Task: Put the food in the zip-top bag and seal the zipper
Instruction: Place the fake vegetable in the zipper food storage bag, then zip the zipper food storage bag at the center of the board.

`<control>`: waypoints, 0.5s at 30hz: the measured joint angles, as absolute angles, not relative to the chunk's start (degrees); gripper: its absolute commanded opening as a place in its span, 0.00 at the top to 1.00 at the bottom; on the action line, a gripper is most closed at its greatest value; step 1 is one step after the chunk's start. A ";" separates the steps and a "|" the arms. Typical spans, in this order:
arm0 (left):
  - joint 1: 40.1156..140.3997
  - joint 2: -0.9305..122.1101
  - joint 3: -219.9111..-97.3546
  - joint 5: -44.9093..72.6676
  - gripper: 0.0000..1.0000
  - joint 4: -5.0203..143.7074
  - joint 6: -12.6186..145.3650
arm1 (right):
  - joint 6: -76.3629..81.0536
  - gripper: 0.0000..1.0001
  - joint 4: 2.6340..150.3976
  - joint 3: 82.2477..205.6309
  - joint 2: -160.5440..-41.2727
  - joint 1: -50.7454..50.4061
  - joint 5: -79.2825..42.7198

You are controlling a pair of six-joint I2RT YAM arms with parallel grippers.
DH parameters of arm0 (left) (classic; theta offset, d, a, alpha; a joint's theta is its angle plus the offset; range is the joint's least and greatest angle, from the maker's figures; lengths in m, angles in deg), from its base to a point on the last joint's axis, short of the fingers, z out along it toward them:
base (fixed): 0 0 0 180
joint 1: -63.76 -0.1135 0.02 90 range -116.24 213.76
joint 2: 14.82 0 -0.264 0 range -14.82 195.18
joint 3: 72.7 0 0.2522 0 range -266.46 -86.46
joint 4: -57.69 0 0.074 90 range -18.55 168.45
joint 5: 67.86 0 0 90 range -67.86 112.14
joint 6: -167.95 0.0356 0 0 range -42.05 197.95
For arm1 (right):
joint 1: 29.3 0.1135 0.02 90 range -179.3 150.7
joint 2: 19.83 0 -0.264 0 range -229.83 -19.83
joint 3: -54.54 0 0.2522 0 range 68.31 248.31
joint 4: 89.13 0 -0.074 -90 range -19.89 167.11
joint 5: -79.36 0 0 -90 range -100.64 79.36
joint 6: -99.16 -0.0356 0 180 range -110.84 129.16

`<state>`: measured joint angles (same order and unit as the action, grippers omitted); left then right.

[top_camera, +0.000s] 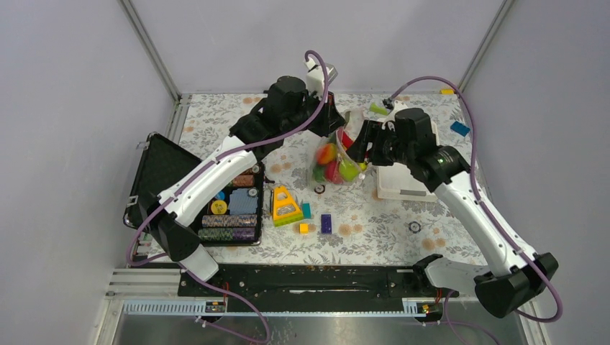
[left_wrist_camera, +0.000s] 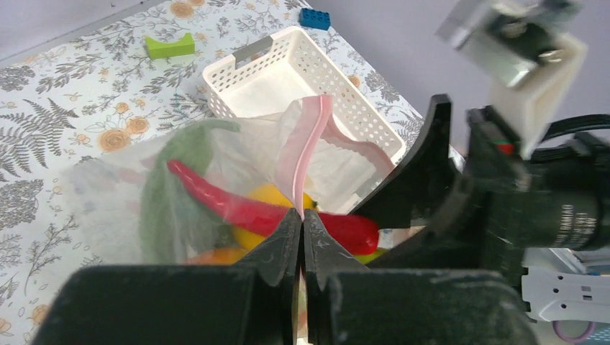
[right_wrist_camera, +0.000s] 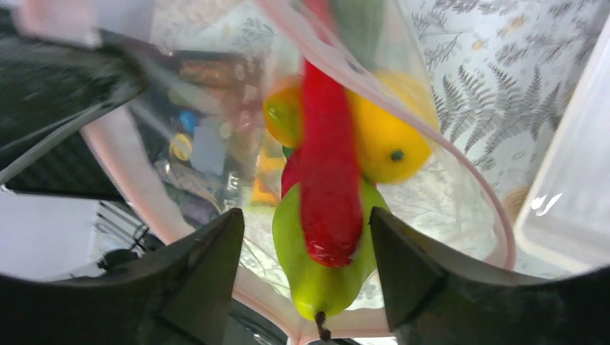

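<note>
The clear zip-top bag [top_camera: 332, 162] hangs between both grippers over the mid table. It holds the food: a red chilli [right_wrist_camera: 327, 180], a green pear [right_wrist_camera: 316, 273], a yellow lemon [right_wrist_camera: 392, 140] and an orange fruit [right_wrist_camera: 283, 111]. My left gripper [left_wrist_camera: 302, 213] is shut on the pink zipper [left_wrist_camera: 309, 136] at the bag's mouth; it also shows in the top view [top_camera: 334, 131]. My right gripper [right_wrist_camera: 304, 228] is open at the bag's mouth, with the zipper strip [right_wrist_camera: 260, 305] looped below its fingers and the food showing between them. It sits right of the bag in the top view [top_camera: 361, 144].
A white slotted basket [top_camera: 399, 185] stands right of the bag, under the right arm. A black case of chips [top_camera: 230, 208] lies on the left. A yellow triangular toy [top_camera: 285, 205] and small bricks [top_camera: 326, 223] lie in front. Green [left_wrist_camera: 170, 45] and blue [left_wrist_camera: 315, 17] bricks lie far back.
</note>
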<state>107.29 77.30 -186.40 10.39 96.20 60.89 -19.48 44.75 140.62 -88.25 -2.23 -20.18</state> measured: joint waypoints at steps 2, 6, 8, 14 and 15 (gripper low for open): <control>107.31 77.30 -186.34 9.98 1.00 95.74 60.52 | -18.33 0.01 44.80 140.92 -86.50 -2.23 -20.42; 107.31 77.28 -185.44 8.82 1.00 94.19 60.37 | -16.21 0.00 44.90 142.32 -83.49 -2.23 -22.41; 107.31 77.28 -184.92 8.62 1.00 93.99 60.41 | -15.18 0.00 44.90 143.15 -82.50 -2.23 -23.66; 106.70 77.06 -184.22 6.37 1.00 93.45 60.98 | -10.98 0.00 47.24 143.20 -77.08 -2.18 -25.16; 106.56 76.86 -183.69 5.61 1.00 92.90 61.20 | -10.30 0.00 47.90 142.78 -75.68 -2.18 -24.79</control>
